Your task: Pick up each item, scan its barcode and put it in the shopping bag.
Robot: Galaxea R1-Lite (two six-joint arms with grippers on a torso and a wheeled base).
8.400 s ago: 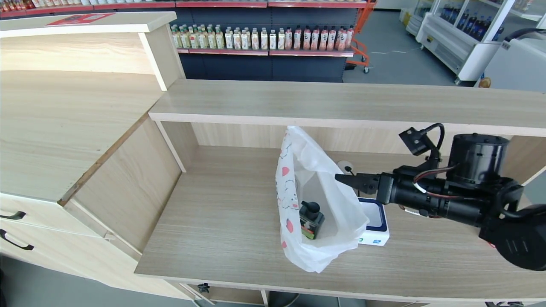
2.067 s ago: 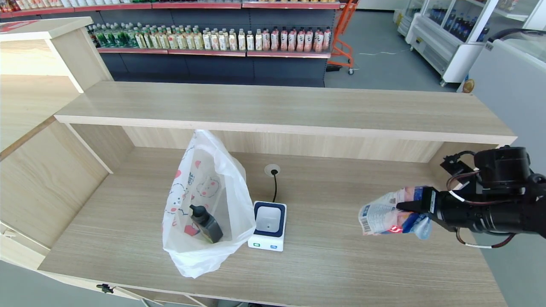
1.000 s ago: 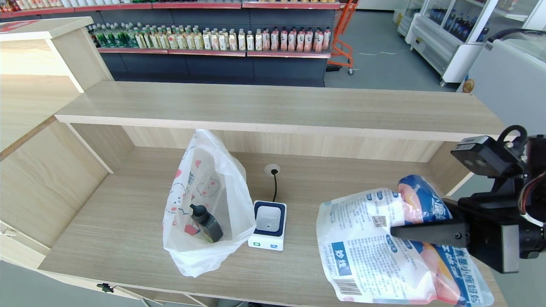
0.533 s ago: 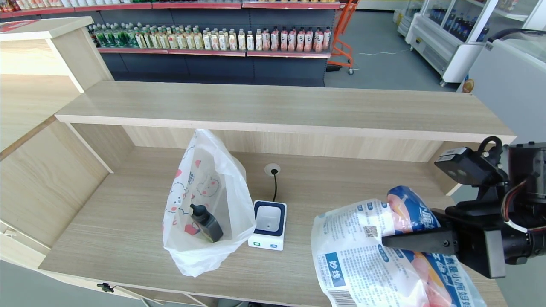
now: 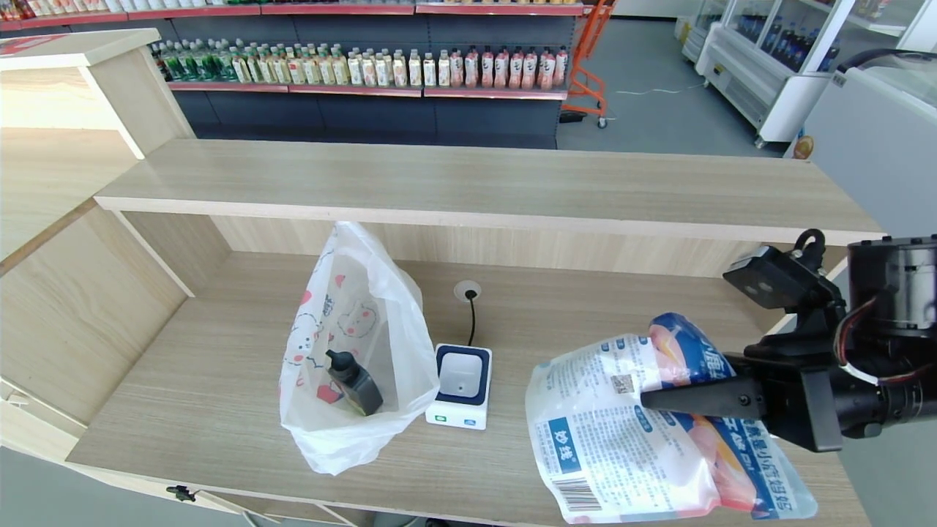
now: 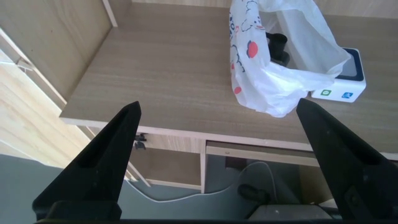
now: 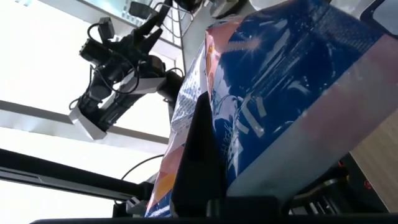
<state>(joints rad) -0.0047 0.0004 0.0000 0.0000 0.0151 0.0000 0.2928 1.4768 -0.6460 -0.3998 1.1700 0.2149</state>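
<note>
My right gripper [image 5: 659, 399] is shut on a large white, blue and pink food packet [image 5: 622, 439], held above the counter's right front part. The packet's barcode [image 5: 580, 495] sits at its lower corner and faces up toward the head camera. In the right wrist view the packet [image 7: 286, 93] lies against a dark finger [image 7: 202, 155]. The white shopping bag [image 5: 366, 329] stands open left of centre with a black pump bottle [image 5: 355, 384] inside. The white and blue scanner [image 5: 460, 386] sits just right of the bag. My left gripper [image 6: 217, 106] is open, hanging off the counter's front edge near the bag [image 6: 267, 56].
The scanner's black cable [image 5: 471, 322] runs back to a round port in the wooden counter [image 5: 219, 388]. A raised ledge [image 5: 476, 183] spans the back, and a side wall [image 5: 80, 315] closes the left. Bare counter lies between the scanner and the packet.
Since two seconds ago the right gripper has turned the packet so its printed face shows; over the last second it has moved the packet slightly left toward the scanner. The head camera shifted before that.
</note>
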